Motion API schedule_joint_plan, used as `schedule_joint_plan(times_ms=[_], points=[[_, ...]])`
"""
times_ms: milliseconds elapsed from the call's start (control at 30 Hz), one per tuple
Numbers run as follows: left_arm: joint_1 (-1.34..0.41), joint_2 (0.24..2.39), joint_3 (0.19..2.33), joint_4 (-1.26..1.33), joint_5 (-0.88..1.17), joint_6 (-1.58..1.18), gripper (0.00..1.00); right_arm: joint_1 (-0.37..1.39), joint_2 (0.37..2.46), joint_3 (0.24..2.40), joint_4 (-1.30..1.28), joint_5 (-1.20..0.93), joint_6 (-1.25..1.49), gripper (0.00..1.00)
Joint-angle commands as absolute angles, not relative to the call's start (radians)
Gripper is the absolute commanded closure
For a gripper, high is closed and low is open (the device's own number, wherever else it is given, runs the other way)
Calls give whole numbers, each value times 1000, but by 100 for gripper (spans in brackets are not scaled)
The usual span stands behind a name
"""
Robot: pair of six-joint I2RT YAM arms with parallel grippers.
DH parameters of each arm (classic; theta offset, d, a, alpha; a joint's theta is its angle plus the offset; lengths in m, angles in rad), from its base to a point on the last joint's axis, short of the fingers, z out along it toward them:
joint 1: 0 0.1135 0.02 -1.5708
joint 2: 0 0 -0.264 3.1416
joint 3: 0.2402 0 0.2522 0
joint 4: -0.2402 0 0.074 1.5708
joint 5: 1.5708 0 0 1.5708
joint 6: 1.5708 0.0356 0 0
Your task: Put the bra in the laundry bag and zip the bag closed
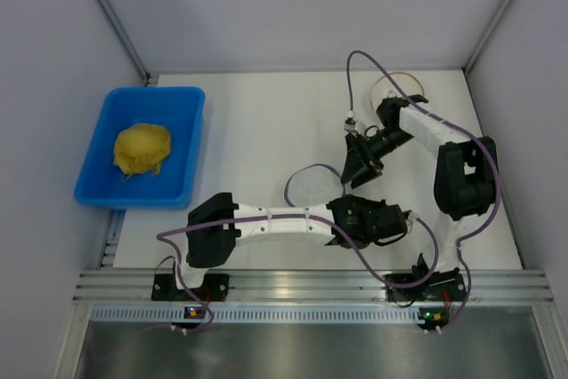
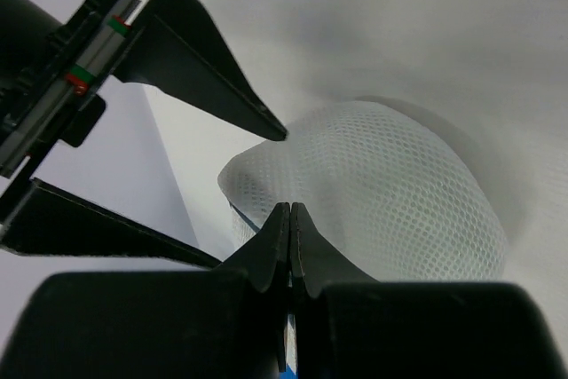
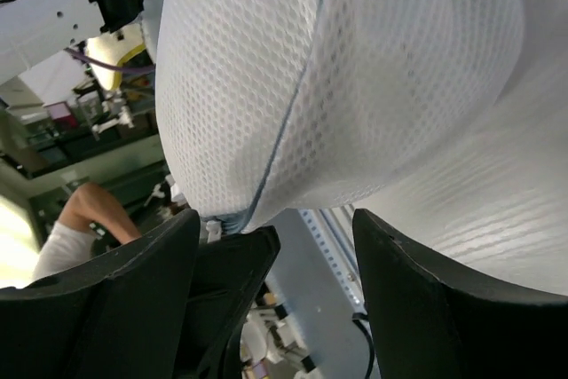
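At mid-table, the left gripper pinches the rim of the laundry bag; the right gripper stands open, just facing it.

White links, black joints on left arm, right arm — purple cables; jaws black, tapered.

One laundry bag is held up over the middle of the one table. One blue bin at the left edge holds one yellow cloth lump. One white disc lies near the far right corner. There are two arms: the left arm and the right arm.
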State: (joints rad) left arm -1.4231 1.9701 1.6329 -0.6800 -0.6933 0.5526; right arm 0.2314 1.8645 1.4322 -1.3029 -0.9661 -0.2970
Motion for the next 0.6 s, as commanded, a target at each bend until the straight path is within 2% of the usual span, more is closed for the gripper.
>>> schedule_joint_plan(times_ms=[0, 167, 233, 267, 300, 400, 567], points=[[-1422, 1985, 1667, -661, -699, 568, 100, 247, 1848, 1355, -1275, -1055, -318, 30], [-1416, 1993, 1669, -650, -704, 583, 100, 284, 1876, 1347, -1275, -1100, -322, 35], [-1414, 1991, 1670, -649, -707, 586, 100, 301, 1890, 1350, -1284, -1109, -331, 44], [-1413, 1991, 1671, -650, -706, 584, 100, 305, 1894, 1357, -1288, -1109, -337, 51], [-1411, 1991, 1669, -652, -704, 581, 100, 311, 1901, 1364, -1292, -1111, -342, 71], [-1414, 1980, 1651, -655, -692, 563, 100, 316, 1920, 1399, -1302, -1106, -351, 100], [-1436, 1948, 1595, -655, -684, 540, 100, 296, 1948, 1475, -1282, -1072, -334, 100]])
